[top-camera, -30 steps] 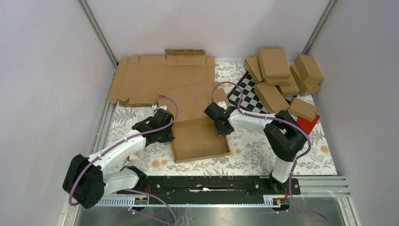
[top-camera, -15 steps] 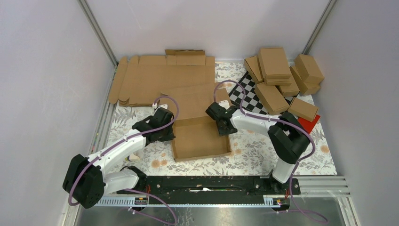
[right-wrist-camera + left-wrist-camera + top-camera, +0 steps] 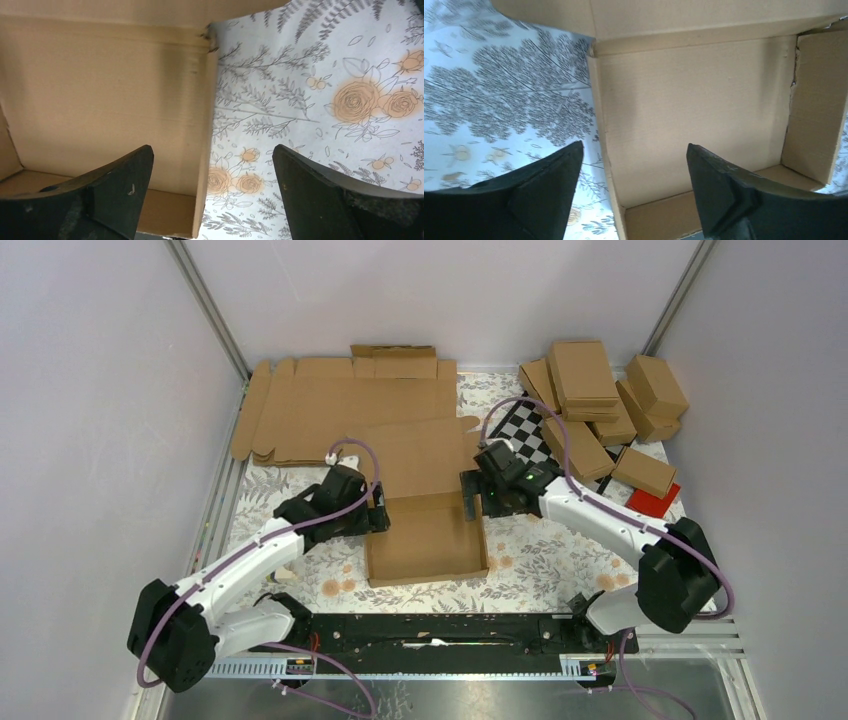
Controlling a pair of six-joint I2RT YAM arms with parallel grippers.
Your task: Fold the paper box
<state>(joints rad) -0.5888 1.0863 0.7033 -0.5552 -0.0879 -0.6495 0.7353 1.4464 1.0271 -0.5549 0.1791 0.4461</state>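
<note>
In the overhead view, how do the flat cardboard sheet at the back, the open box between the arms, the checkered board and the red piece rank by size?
1. flat cardboard sheet
2. open box
3. checkered board
4. red piece
The last two are partly covered, so their full size is unsure.

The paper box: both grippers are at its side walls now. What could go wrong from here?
The open left gripper and the open right gripper each hover above a side wall of the paper box; squeezing could crease it.
In the left wrist view the far corner looks ragged and gapped, so that wall might spring outward.
The lid lies open; a push from one side may slide the box on the cloth.
</note>
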